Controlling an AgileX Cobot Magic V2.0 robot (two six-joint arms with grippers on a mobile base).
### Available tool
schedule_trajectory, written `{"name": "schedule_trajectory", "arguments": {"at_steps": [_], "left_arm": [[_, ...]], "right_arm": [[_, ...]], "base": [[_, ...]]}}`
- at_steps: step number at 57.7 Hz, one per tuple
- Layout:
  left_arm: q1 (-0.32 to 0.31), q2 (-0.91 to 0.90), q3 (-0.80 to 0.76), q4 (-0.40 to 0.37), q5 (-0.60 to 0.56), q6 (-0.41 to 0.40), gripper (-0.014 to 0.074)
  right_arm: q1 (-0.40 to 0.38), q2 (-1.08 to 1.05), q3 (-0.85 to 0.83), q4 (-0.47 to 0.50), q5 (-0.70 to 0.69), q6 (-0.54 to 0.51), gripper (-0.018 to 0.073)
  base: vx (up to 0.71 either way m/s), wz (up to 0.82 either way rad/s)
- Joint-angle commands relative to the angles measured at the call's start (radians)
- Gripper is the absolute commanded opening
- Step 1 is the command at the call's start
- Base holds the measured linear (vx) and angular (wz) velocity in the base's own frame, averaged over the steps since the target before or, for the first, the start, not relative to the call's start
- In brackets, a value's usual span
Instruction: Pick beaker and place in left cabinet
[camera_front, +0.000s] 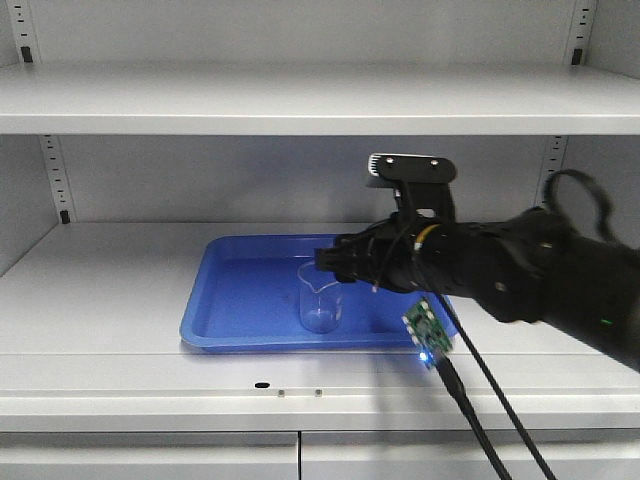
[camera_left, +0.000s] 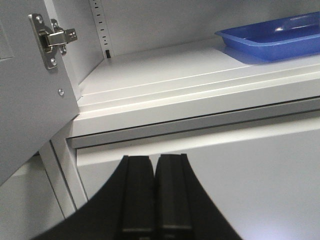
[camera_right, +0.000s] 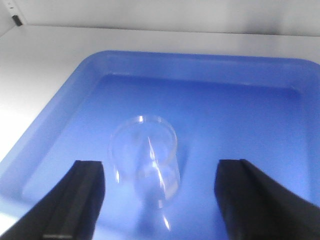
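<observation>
A small clear glass beaker (camera_front: 321, 300) (camera_right: 145, 155) stands upright in a blue tray (camera_front: 230, 300) (camera_right: 200, 57) on the middle shelf of the pale grey cabinet (camera_front: 100, 290). My right gripper (camera_front: 322, 260) (camera_right: 160, 170) is open over the tray. Its two black fingers (camera_right: 80, 195) are spread wide either side of the beaker's near side, not touching it. In the left wrist view my left gripper (camera_left: 155, 159) is shut and empty. It hangs low in front of the cabinet, below the shelf edge (camera_left: 175, 107), with the tray (camera_left: 275, 37) at the far right.
The upper shelf (camera_front: 300, 100) overhangs my right arm. An open cabinet door (camera_left: 25, 100) with a metal hinge (camera_left: 52, 37) stands at the left. A small circuit board (camera_front: 428, 335) and black cables (camera_front: 490, 400) dangle from the right arm past the shelf front.
</observation>
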Motion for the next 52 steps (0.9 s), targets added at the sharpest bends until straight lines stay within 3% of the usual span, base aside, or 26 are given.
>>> {"name": "schedule_trajectory", "arguments": {"at_steps": [1, 17, 35, 40, 52], "left_arm": [[-0.002, -0.010, -0.018, -0.005, -0.082, -0.002, -0.0006], [-0.002, -0.010, -0.018, -0.005, -0.082, -0.002, -0.0006], [-0.002, -0.010, -0.018, -0.005, -0.082, -0.002, -0.0006], [-0.002, -0.010, -0.018, -0.005, -0.082, -0.002, -0.0006], [-0.002, -0.010, -0.018, -0.005, -0.082, -0.002, -0.0006]], "right_arm": [[-0.028, -0.135, 0.083, 0.018, -0.072, -0.016, 0.0455], [-0.187, -0.481, 0.515, 0.065, -0.145, -0.076, 0.0302], [-0.403, -0.895, 0.875, 0.069, -0.183, -0.347, 0.0042], [-0.427, -0.982, 0.936, 0.073, -0.183, -0.404, -0.0015], [-0.433, -1.219, 1.126, 0.073, -0.183, -0.431, -0.0009]], "base": [[0.00, 0.00], [0.00, 0.00], [0.00, 0.00], [0.00, 0.00], [0.00, 0.00]]}}
